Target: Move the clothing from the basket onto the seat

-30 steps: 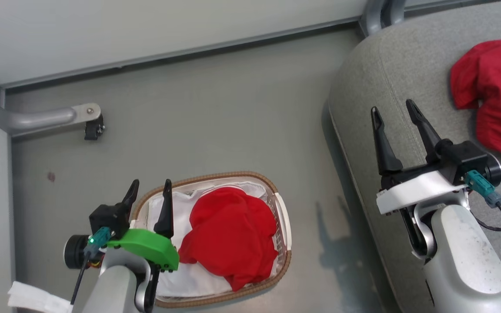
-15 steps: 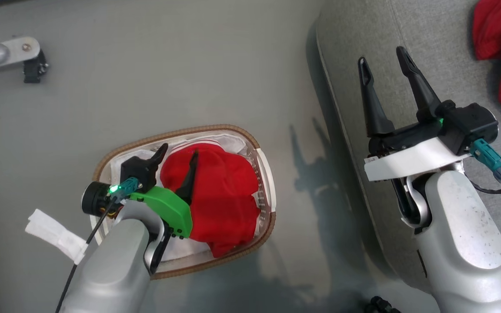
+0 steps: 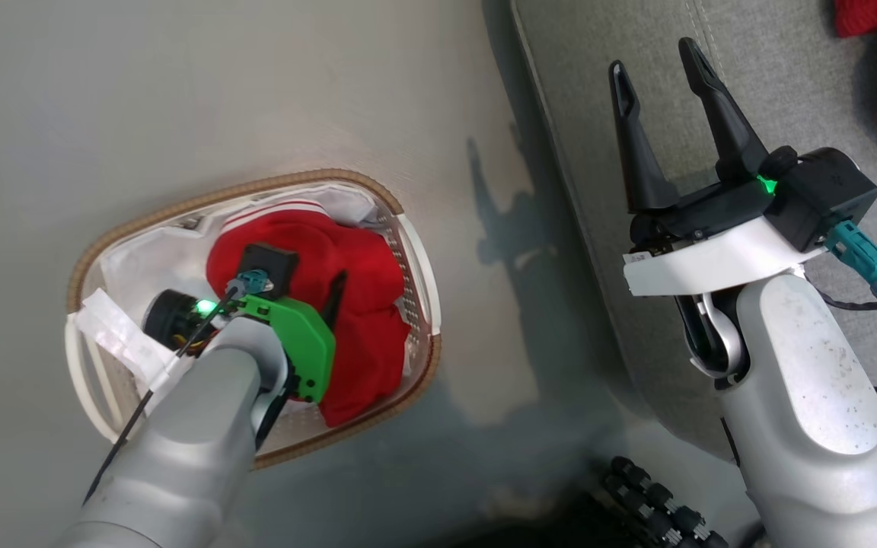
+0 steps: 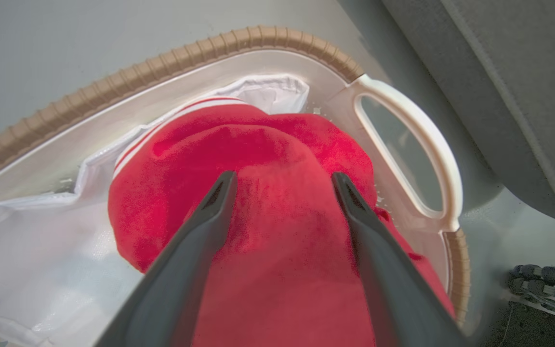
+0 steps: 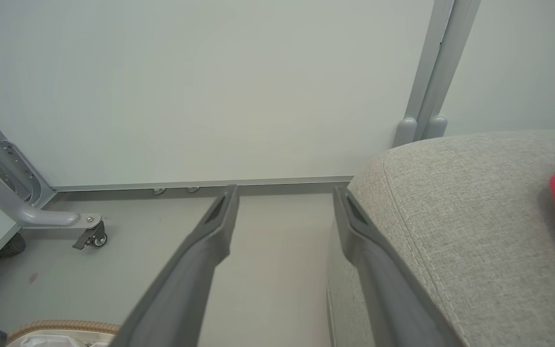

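Our left gripper (image 4: 283, 178), dark fingers apart, points down at the soft bright red garment with white stripe trim (image 4: 258, 144), heaped inside the oval white plastic basket with a brown woven rim (image 4: 162, 62). We judge a good grasp needs both tips sunk into the mound's crown, clear of the white liner (image 4: 41, 250), before closing. Our right gripper (image 3: 654, 57), fingers apart and empty, hovers over the large light grey woven seat cushion (image 3: 789, 99).
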Available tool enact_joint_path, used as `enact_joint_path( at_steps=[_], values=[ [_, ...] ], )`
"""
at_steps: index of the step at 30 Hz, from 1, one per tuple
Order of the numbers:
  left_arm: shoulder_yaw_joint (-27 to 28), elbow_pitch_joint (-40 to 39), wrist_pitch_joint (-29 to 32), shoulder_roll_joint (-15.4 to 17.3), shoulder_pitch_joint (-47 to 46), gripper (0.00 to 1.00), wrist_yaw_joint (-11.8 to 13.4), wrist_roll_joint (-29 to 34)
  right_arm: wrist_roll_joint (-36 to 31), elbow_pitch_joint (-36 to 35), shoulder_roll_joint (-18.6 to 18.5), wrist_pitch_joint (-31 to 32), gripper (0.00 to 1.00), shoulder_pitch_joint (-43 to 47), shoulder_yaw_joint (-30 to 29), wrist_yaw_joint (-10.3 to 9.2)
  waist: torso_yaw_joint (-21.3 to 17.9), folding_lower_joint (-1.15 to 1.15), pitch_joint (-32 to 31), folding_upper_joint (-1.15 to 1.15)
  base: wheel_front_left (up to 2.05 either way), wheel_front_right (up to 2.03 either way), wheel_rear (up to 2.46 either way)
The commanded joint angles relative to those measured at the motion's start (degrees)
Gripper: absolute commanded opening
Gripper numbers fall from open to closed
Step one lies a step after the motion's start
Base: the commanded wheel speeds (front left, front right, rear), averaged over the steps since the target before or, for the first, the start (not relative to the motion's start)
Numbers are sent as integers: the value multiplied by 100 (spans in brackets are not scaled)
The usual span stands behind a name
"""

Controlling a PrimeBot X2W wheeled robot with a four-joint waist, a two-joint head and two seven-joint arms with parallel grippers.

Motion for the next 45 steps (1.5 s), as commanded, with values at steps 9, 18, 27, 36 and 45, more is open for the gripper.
enact_joint_path(
  at_steps=[9,18,27,36,45],
  values=[
    [-266,980,250,89,-537,100,-19,78,142,-226,-6,-1,100,-204,114,-8,-324,0,605,0,0,0,0],
    [-499,1278,637,215,-821,100,-19,50,162,-496,-8,-1,100,-328,237,-8,-361,0,978,0,0,0,0],
    [-706,1297,774,262,-677,0,-20,-151,186,-441,-7,-1,100,-325,296,-8,-361,0,929,0,0,0,0],
    [-719,1158,134,45,-88,0,-20,-517,97,-87,-8,-1,100,-35,308,-8,-224,0,48,0,0,0,0],
    [-738,843,-415,-147,597,0,-20,-879,-99,372,-12,-1,100,514,231,-8,143,0,-1157,0,0,0,0]
  ],
)
